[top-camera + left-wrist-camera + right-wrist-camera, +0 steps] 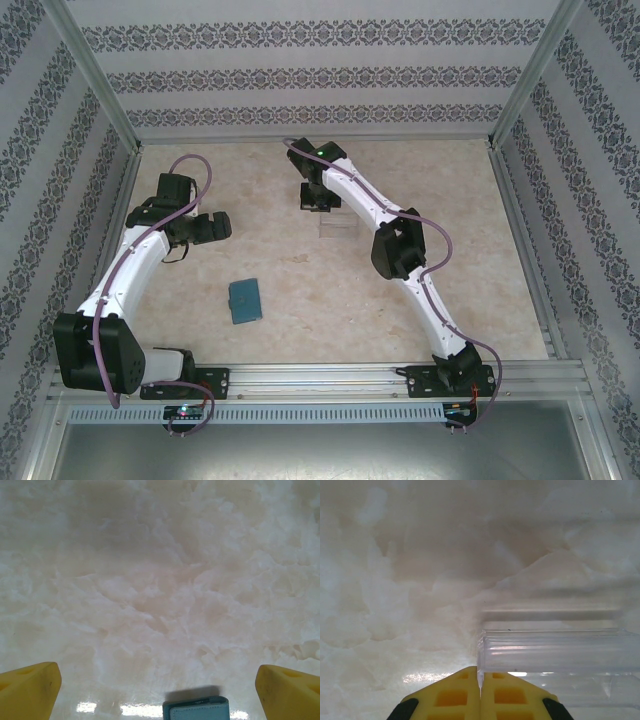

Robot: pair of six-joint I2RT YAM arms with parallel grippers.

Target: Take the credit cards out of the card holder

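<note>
Left fingers point(30, 687) spread; card holder point(196, 709) cropped below.

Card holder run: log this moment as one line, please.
card holder flat on table, untouched | left gripper jaws open, empty, near it | right gripper jaws shut on clear box wall
</note>
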